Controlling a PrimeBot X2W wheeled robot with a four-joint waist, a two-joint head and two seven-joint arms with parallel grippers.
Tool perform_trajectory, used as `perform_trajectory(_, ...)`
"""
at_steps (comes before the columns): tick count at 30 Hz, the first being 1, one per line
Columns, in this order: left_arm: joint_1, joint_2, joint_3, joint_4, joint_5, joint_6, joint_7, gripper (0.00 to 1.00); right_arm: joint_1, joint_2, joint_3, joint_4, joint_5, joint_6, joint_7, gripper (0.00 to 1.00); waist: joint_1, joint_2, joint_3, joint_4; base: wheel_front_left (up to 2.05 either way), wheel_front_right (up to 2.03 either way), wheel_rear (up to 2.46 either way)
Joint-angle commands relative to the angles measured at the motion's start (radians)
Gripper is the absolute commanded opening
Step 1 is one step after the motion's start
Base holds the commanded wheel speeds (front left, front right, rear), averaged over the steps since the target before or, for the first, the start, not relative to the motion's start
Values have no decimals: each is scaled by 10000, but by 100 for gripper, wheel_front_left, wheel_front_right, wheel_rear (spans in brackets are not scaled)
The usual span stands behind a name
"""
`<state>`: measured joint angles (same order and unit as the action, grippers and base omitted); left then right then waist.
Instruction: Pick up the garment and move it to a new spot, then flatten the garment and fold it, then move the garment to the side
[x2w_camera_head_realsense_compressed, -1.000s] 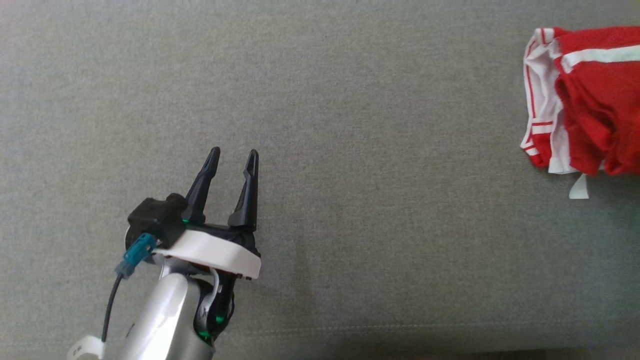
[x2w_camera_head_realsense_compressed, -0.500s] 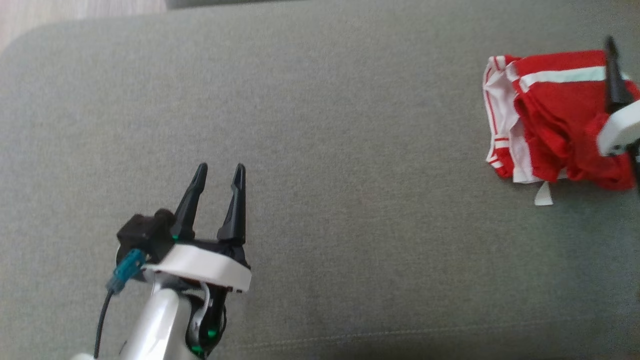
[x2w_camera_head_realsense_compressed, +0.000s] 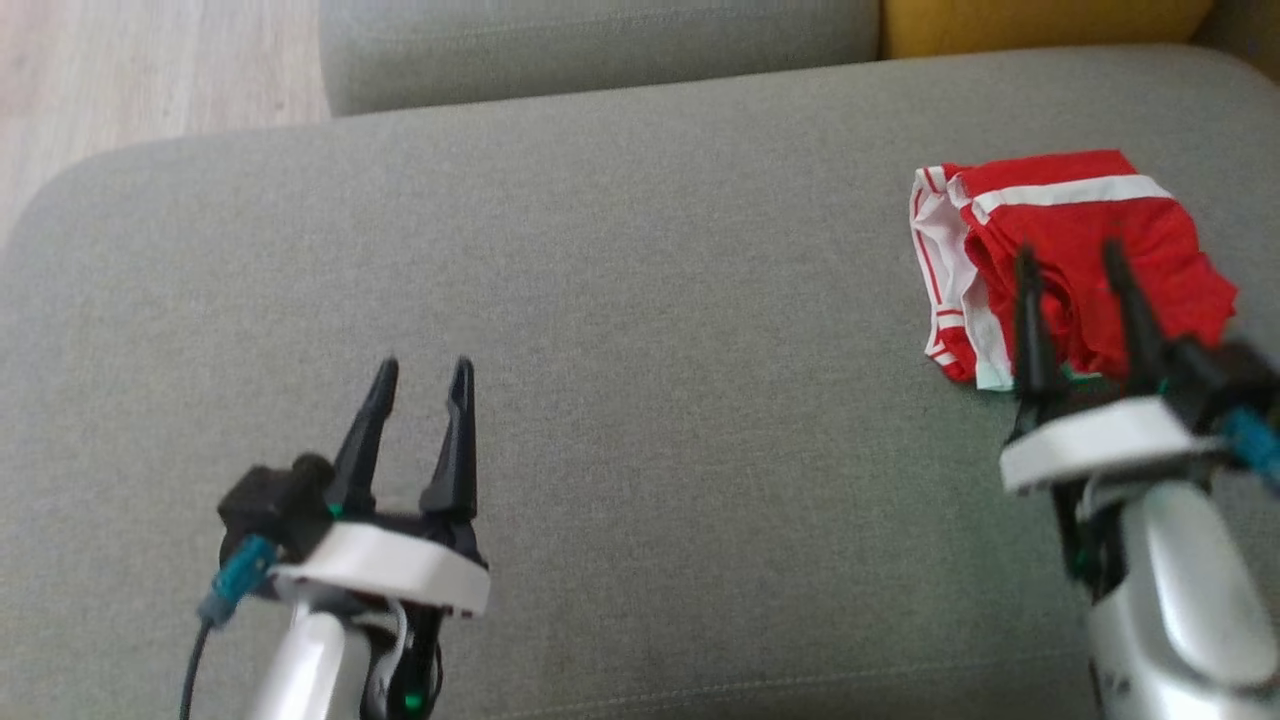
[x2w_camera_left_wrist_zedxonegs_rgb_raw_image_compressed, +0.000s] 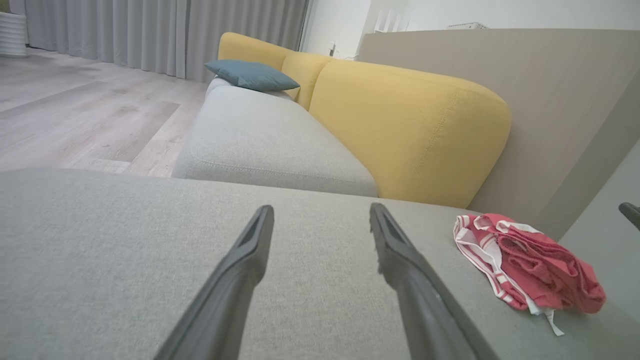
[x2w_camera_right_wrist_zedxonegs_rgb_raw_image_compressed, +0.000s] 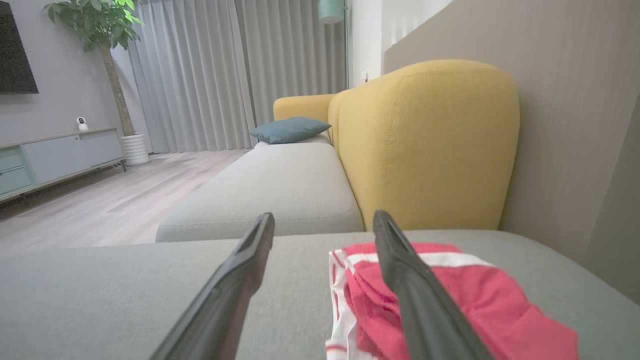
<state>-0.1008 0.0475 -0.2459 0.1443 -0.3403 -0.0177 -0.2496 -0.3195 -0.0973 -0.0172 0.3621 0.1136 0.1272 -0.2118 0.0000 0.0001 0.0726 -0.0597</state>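
The garment (x2w_camera_head_realsense_compressed: 1085, 225) is a red piece with white stripes, lying in a loosely folded bundle at the far right of the grey sofa seat (x2w_camera_head_realsense_compressed: 640, 330). In the left wrist view the garment (x2w_camera_left_wrist_zedxonegs_rgb_raw_image_compressed: 530, 270) lies off to the right, and in the right wrist view the garment (x2w_camera_right_wrist_zedxonegs_rgb_raw_image_compressed: 450, 300) lies just ahead and below. My right gripper (x2w_camera_head_realsense_compressed: 1070, 262) hovers over its near edge, open, nothing between its fingers. At the lower left of the seat my left gripper (x2w_camera_head_realsense_compressed: 420, 372) is open and empty, far from the garment.
A yellow backrest (x2w_camera_left_wrist_zedxonegs_rgb_raw_image_compressed: 410, 130) rises behind the seat, and a second grey cushion (x2w_camera_left_wrist_zedxonegs_rgb_raw_image_compressed: 265, 140) carrying a blue pillow (x2w_camera_left_wrist_zedxonegs_rgb_raw_image_compressed: 250, 75) extends beyond it. Wooden floor (x2w_camera_head_realsense_compressed: 150, 70) lies past the seat's far left corner. A beige wall panel (x2w_camera_right_wrist_zedxonegs_rgb_raw_image_compressed: 575, 125) stands on the right.
The head camera has tilted up, bringing the seat's far edge and floor into view. My right gripper has come into view in front of the garment. The left gripper has risen a little.
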Motion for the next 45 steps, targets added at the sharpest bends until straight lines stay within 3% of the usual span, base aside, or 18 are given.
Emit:
perform_trajectory(1, -87, 27, 364, -356, 115, 24, -122, 100, 104, 126, 228, -529, -21, 35, -138, 100, 0, -1, -119, -6, 0, 0, 0)
perform_trajectory(14, 796, 27, 354, -359, 341, 180, -122, 100, 2087, 467, 518, -1160, 563, 35, -438, 100, 0, -1, -721, 62, 0, 0, 0)
perform_trajectory(30, 970, 27, 511, -937, 1018, 591, -122, 100, 2167, 470, 620, -1221, 683, 35, -496, 100, 0, -1, -706, 126, 0, 0, 0)
perform_trajectory(45, 1162, 27, 879, -1032, 798, 722, -122, 100, 2245, 470, 686, -1348, 751, 35, -499, 100, 0, -1, -727, 134, 0, 0, 0)
